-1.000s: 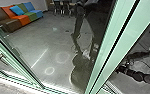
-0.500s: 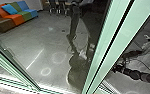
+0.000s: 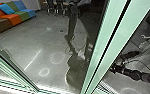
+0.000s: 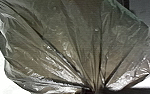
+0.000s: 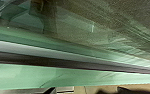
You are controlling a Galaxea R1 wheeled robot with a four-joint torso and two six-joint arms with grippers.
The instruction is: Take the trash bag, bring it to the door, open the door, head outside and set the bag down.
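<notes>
The trash bag point(image 4: 73, 45), dark and see-through, spreads out in the left wrist view in folds that gather to one point. At that gathered neck my left gripper point(image 4: 94, 91) is shut on the bag. On the right of the head view, my right gripper point(image 3: 114, 68) is beside the pale green door frame point(image 3: 106, 47), at the end of the black arm; whether it touches the frame cannot be told. The right wrist view has a green frame point(image 5: 66, 75) with a dark seam running across, and glass beyond it.
Another green frame point(image 3: 12, 67) stands at the left of the head view. Behind the glass are a multicoloured sofa point(image 3: 12, 16), chairs point(image 3: 56, 7) and a grey floor point(image 3: 28, 37). A dark reflection shaped like the robot lies over the glass.
The head camera has turned a little to the right, shifting its whole view. My right arm stays beside the green frame.
</notes>
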